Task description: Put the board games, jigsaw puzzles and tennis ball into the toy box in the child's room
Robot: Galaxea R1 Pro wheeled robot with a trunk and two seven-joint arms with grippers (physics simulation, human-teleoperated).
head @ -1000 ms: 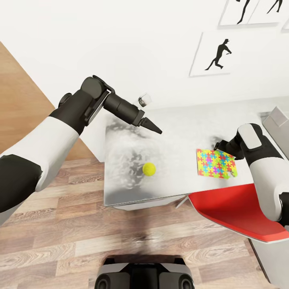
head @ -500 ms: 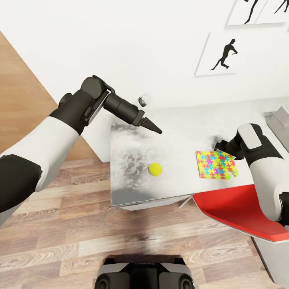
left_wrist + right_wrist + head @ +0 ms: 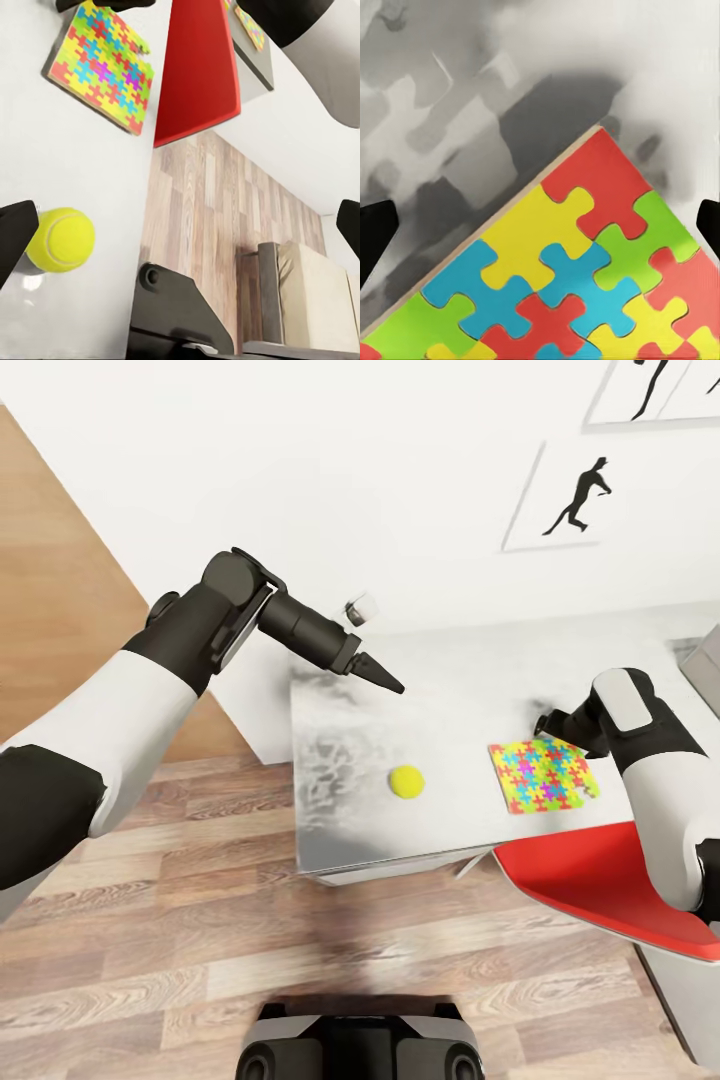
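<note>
The tennis ball (image 3: 406, 781) lies on the pale grey table (image 3: 450, 690) near its front edge, also seen as the tennis ball (image 3: 61, 239). My left gripper (image 3: 385, 680) hangs above and behind it, open (image 3: 180, 232), with the ball by one fingertip (image 3: 15, 240). One jigsaw puzzle (image 3: 543, 773) lies flat to the ball's right. My right gripper (image 3: 545, 722) hovers over its far corner, open (image 3: 540, 225), holding nothing, above the jigsaw puzzle (image 3: 577, 277). Another grey section of the table sits beyond the chair with the other jigsaw puzzle lying on it.
A red chair (image 3: 600, 880) stands against the table's front right. Wood floor (image 3: 200, 920) lies to the left and in front. A small grey object (image 3: 359, 609) sits at the table's back edge. The bed (image 3: 315, 300) with its beige mattress lies across the floor.
The whole picture has shifted: the table, ball and puzzle sit further right in the head view as the camera moved. Both arms hold the same pose.
</note>
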